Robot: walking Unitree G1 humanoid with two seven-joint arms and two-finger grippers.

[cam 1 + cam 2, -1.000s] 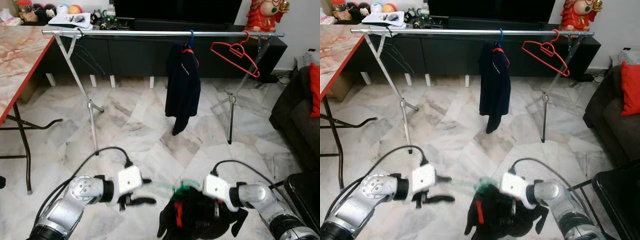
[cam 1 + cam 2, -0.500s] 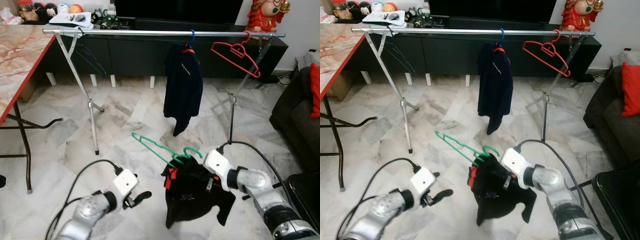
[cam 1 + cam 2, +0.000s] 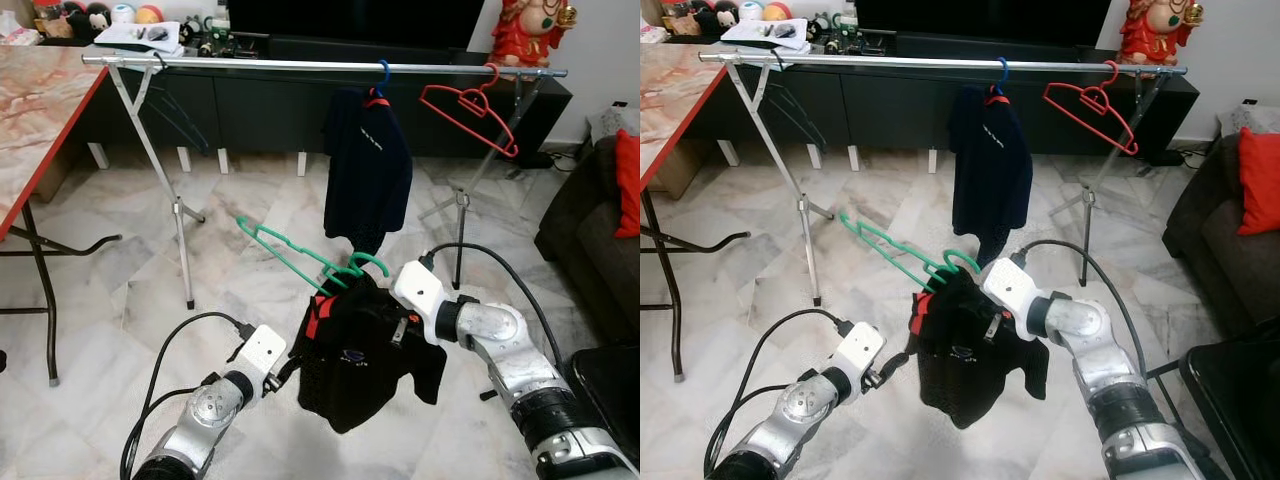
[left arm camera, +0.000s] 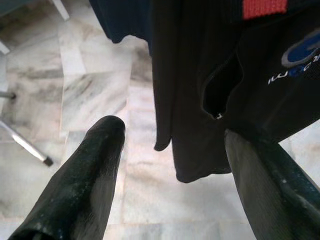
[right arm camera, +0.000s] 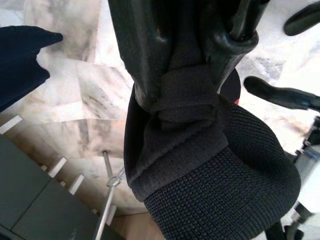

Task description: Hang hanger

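Below rail (image 3: pixel 300 66): right gripper (image 5: pixel 200 75) pinching black shirt (image 3: pixel 355 350) collar on green hanger (image 3: pixel 300 255), held mid-air above floor. Left gripper (image 4: pixel 170 150) spread wide, just beside shirt hem, not touching.

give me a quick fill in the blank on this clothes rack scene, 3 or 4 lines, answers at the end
1. The hanger that carries the black shirt the right gripper is shut on is ____ in colour.
2. The empty hanger on the rail is ____.
3. The dark garment on the rail hangs from a ____ hook.
4. The left gripper is ____, beside the shirt's lower edge.

Missing words: green; red; blue; open
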